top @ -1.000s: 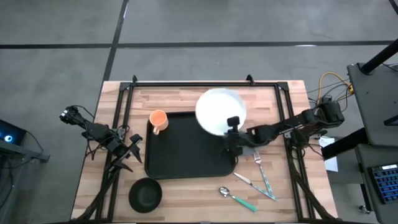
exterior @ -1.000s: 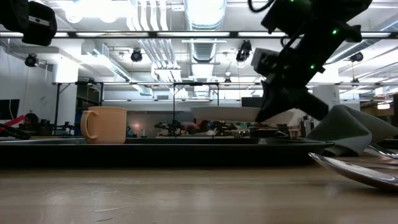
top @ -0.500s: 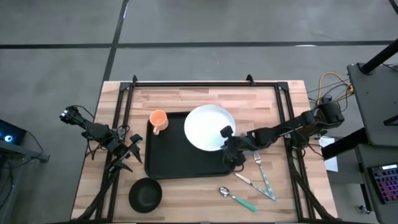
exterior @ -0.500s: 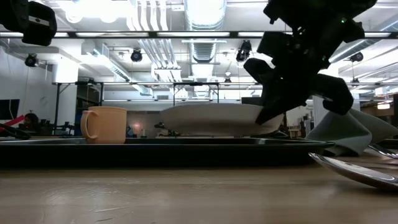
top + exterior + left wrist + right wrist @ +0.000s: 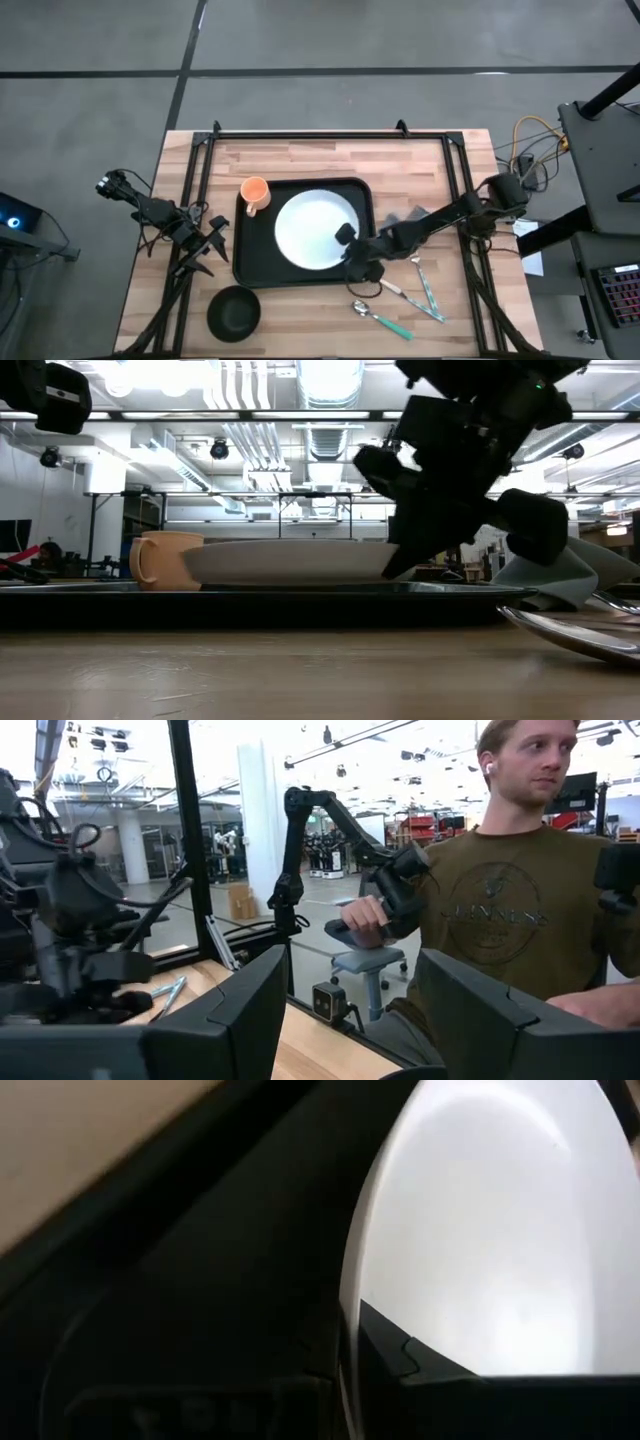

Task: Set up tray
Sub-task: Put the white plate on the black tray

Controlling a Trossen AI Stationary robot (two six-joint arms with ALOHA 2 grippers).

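The black tray [image 5: 258, 262] lies in the middle of the wooden table. An orange cup [image 5: 254, 193] stands in its far left corner. A white plate [image 5: 312, 230] is level and low over the tray's middle [image 5: 280, 560], with my right gripper [image 5: 349, 246] shut on its rim. I cannot tell whether the plate's base touches the tray. My left gripper [image 5: 208, 246] waits open high over the table's left side, holding nothing. My right gripper pinches the plate's rim [image 5: 350, 1330] at its near right side between the two fingers. One finger [image 5: 425, 1370] lies on the plate's upper face, the other under the rim. The fingers slant down from the table's right. The plate sits level.
A black bowl [image 5: 233, 312] stands near the front left. A fork [image 5: 415, 262], a knife [image 5: 393, 288] and a spoon [image 5: 380, 318] lie right of the tray, beside a grey napkin [image 5: 405, 215]. A person sits beyond the table in the left wrist view.
My right gripper has carried the plate down and toward the table's left and near edge, rolling its wrist. The plate has gone from over the tray's far right corner to over its middle. It has come lower, close to the tray.
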